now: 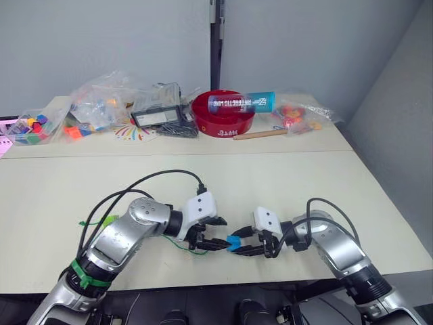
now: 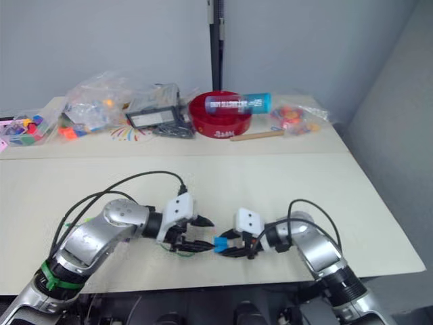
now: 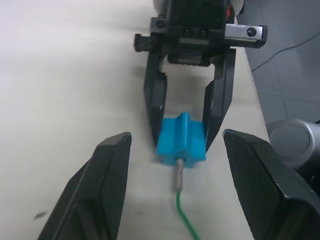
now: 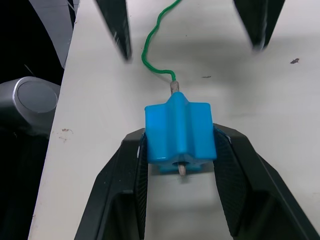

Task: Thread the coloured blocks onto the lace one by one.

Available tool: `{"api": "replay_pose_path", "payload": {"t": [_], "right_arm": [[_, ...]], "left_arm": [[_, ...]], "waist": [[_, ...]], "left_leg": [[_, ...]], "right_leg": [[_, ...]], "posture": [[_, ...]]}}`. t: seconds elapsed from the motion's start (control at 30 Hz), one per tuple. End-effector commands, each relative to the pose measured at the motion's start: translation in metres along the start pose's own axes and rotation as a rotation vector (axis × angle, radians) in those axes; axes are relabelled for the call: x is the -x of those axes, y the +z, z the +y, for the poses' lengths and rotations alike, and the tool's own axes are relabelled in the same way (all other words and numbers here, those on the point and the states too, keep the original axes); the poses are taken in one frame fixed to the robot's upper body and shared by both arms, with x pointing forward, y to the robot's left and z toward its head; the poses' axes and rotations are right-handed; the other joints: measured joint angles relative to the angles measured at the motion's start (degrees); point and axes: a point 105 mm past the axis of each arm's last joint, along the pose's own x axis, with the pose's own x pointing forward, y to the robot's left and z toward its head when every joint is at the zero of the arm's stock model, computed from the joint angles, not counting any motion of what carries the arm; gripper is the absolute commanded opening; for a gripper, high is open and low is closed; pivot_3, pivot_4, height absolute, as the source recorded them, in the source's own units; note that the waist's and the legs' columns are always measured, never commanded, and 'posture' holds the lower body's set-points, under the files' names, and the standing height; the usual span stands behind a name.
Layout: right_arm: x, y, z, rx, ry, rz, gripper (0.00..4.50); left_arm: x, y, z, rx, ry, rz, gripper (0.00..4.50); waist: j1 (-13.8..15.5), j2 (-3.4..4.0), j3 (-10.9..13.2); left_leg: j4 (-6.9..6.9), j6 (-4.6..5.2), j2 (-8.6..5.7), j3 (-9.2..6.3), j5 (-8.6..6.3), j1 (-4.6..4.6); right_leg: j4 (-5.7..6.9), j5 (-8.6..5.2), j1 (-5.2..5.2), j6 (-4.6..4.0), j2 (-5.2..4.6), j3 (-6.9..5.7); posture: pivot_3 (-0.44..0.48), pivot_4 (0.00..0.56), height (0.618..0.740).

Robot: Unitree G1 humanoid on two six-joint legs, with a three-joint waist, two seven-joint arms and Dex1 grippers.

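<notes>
A sky blue block (image 4: 180, 132) is clamped between the black fingers of my right gripper (image 1: 238, 244), low over the cream table (image 1: 284, 183) near its front edge. The thin green lace (image 4: 156, 47) runs into the block's hole. Its stiff pale tip (image 4: 182, 170) pokes out on the side facing my right wrist. My left gripper (image 1: 220, 233) faces the right one from a short way off. It is open, with a finger on each side of the lace (image 3: 182, 217) and touching neither lace nor block (image 3: 181, 140). The rest of the lace (image 1: 184, 246) curls back under my left wrist.
A second table (image 1: 298, 142) butts against the back. It carries clear bags of bright pieces (image 1: 101, 101), a black tray (image 1: 159, 116), a red bowl (image 1: 223, 118) with a blue-capped tube (image 1: 243, 103) across it, and a wooden stick (image 1: 260, 135). Black cables (image 1: 162, 177) loop over my arms.
</notes>
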Motion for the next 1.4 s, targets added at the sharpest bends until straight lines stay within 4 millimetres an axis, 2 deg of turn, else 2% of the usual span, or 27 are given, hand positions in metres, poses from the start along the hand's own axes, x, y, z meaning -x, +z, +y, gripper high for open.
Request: {"api": "replay_pose_path", "payload": {"t": [0.03,0.17,0.43,0.53,0.7,0.77,1.1,1.4], "right_arm": [[-0.004,-0.007,0.008,-0.021,0.030,0.016,1.33],[-0.002,-0.008,0.007,-0.022,0.022,0.022,1.33],[0.002,-0.007,0.004,-0.024,0.005,0.025,1.33],[0.003,-0.005,0.003,-0.022,-0.005,0.025,1.33],[0.003,-0.004,0.000,-0.022,-0.013,0.023,1.33],[0.004,-0.003,0.000,-0.022,-0.017,0.022,1.33],[-0.001,-0.004,-0.002,-0.026,-0.029,0.020,1.33],[-0.014,0.002,-0.005,-0.013,-0.025,0.004,1.33]], "left_arm": [[0.015,-0.005,-0.002,-0.023,0.016,0.003,2.91],[0.017,-0.026,-0.003,-0.014,0.046,0.044,2.91],[-0.003,-0.042,-0.008,0.012,0.071,0.035,2.91],[-0.011,-0.053,-0.012,0.023,0.046,0.064,2.15],[-0.017,-0.058,-0.009,0.021,0.053,0.071,0.46],[-0.019,-0.057,-0.011,0.018,0.040,0.059,0.05],[-0.025,-0.035,-0.006,-0.032,0.034,-0.014,0.05],[-0.033,-0.027,-0.005,-0.051,0.021,-0.033,0.05]], "waist": [[-0.15,0.01,0.00],[0.07,0.01,0.00],[0.41,0.01,0.00],[0.48,0.00,-0.01],[0.55,0.02,-0.02],[0.56,0.02,-0.03],[0.49,0.02,-0.03],[-0.35,0.01,-0.02]], "left_leg": [[-0.01,0.00,0.00,0.00,0.00,0.00],[-0.01,0.00,0.00,0.01,0.00,-0.02],[-0.01,0.00,0.00,0.04,0.00,0.00],[-0.01,0.00,0.00,0.04,0.00,0.00],[-0.01,0.00,0.00,0.04,0.00,0.04],[-0.01,0.00,0.00,0.04,0.00,0.05],[-0.01,0.00,-0.01,0.04,0.00,0.04],[-0.01,0.00,0.01,0.02,0.00,0.07]], "right_leg": [[0.00,0.00,0.00,0.00,-0.01,0.00],[-0.04,0.00,0.00,0.00,-0.02,-0.01],[-0.03,0.00,0.01,0.00,-0.02,0.01],[-0.03,0.00,0.00,0.00,-0.01,0.01],[-0.03,0.00,0.06,0.00,-0.02,0.01],[-0.03,0.00,0.07,0.00,-0.02,0.01],[-0.03,0.00,0.07,0.00,-0.02,0.01],[0.01,0.01,0.06,-0.01,0.02,0.03]], "posture": [[0.000,0.150,0.731],[0.000,0.150,0.731],[0.000,0.150,0.731],[0.000,0.150,0.731],[0.000,0.150,0.731],[0.000,0.150,0.731],[0.000,0.150,0.731],[0.000,0.150,0.731]]}}
